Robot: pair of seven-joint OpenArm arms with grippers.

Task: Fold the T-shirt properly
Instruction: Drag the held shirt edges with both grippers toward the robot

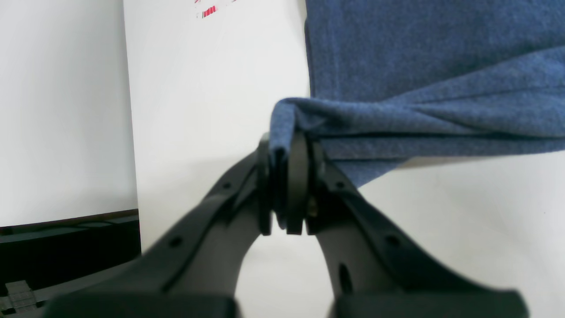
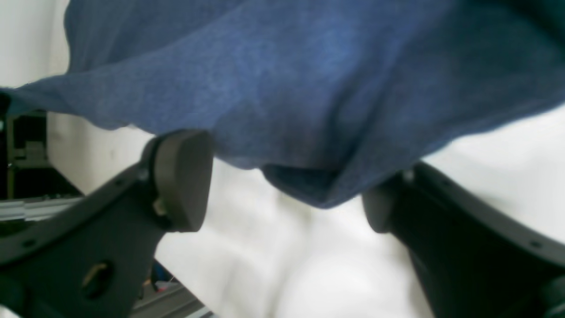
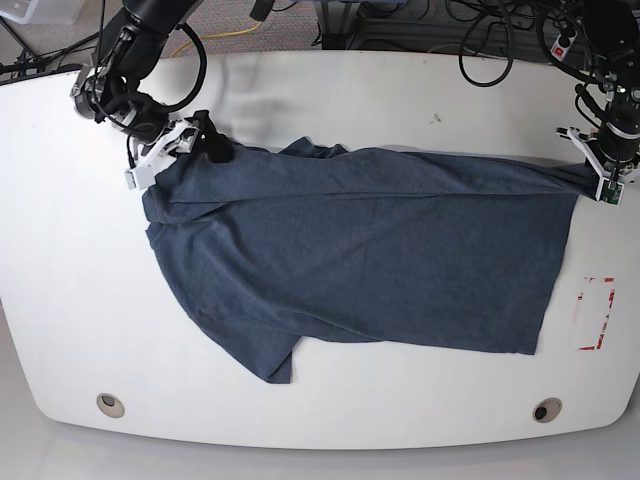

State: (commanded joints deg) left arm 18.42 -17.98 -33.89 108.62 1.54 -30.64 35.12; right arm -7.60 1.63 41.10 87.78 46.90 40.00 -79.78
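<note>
On the table (image 3: 330, 90), the left pincer (image 1: 284, 185) pinches the T-shirt (image 3: 370, 250).

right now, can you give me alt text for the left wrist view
The left hand is shut on a bunched corner of the blue T-shirt, lifting that edge off the white table. The rest of the cloth stretches away to the upper right.

Heathered slate-blue T-shirt (image 3: 370, 255), white table (image 3: 330, 90)
</note>
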